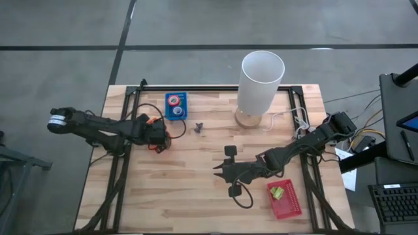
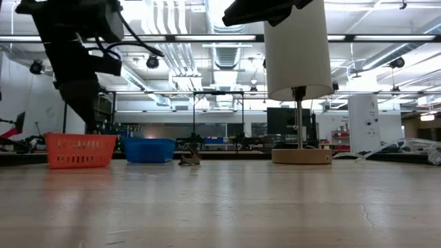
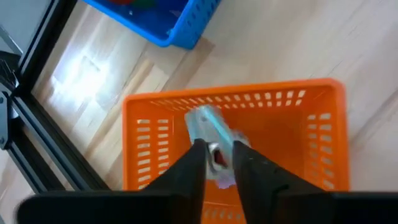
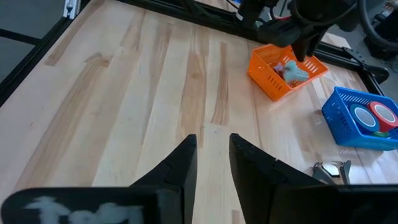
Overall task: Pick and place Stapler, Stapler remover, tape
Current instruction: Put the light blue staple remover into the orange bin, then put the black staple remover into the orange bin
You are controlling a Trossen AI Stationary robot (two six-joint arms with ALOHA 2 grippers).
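My left gripper [image 3: 219, 152] hangs over the orange basket [image 3: 236, 99] at the table's left [image 1: 159, 139] and is opening and has let go of the pale blue-grey stapler [image 3: 208, 124] inside it. Two tape rolls, one blue [image 4: 359, 116] and one red [image 4: 385, 115], lie in the blue basket [image 1: 176, 114] near the far edge. The dark stapler remover [image 1: 198, 127] rests on the bare wood right of that basket. My right gripper [image 1: 217, 172] hovers open over the table's middle [image 4: 213, 146] and touches nothing. My left gripper opens its two fingers above the stapler, coming from above and pointing down into the orange basket. The stapler is free of the fingers; whether it rests on the basket floor yet, I cannot tell.
A tall white lamp [image 1: 261, 81] on a round wooden base stands at the far middle, with cables trailing right. A red basket [image 1: 285, 199] with yellow-green pieces sits near the right front corner. Black frame rails run along both sides. Bare wood lies in front of the right gripper.
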